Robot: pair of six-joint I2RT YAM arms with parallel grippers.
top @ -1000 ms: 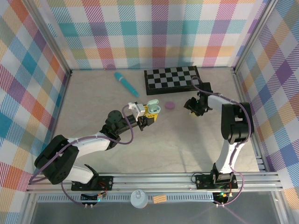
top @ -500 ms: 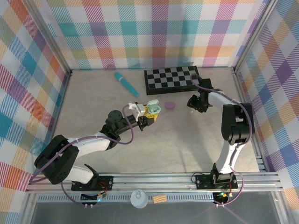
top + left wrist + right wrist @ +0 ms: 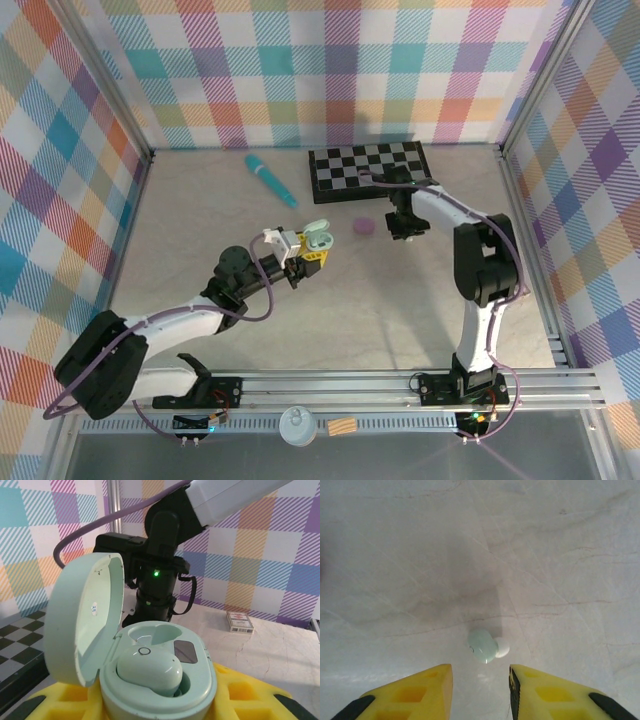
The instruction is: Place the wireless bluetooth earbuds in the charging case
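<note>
The left gripper [image 3: 312, 250] is clamped on the one charging case [image 3: 165, 700], a mint-green pebble seated between its yellow fingers [image 3: 245, 695]. The case's hinged lid [image 3: 90, 625] stands open, swung up on the gripper's left in the left wrist view. Two wells show inside the case. The nearer one holds one mint earbud [image 3: 149, 667], lying snug with its smooth back up. The farther well [image 3: 150, 631] is unfilled, with a dark panel beside it.

The right gripper [image 3: 480, 674] points down at the table [image 3: 395, 555], its two yellow fingers [image 3: 415, 692] set moderately apart with nothing between them. A second earbud [image 3: 484, 646], mint with a whitish tip, lies on the table just ahead of the gap between those fingers, touching neither.

That makes two earbuds counted: one in the case and one on the table.

From above, one flat purple disc [image 3: 363, 227] lies on the table between the two grippers, close beside the right gripper [image 3: 404, 228]. One checkerboard [image 3: 370, 167] lies just beyond the right gripper, toward the back wall. One teal stick [image 3: 270, 180] lies beyond the left gripper and well apart from it. In the left wrist view, one small box [image 3: 240, 621] sits on the table, far ahead of the case and to the right.
</note>
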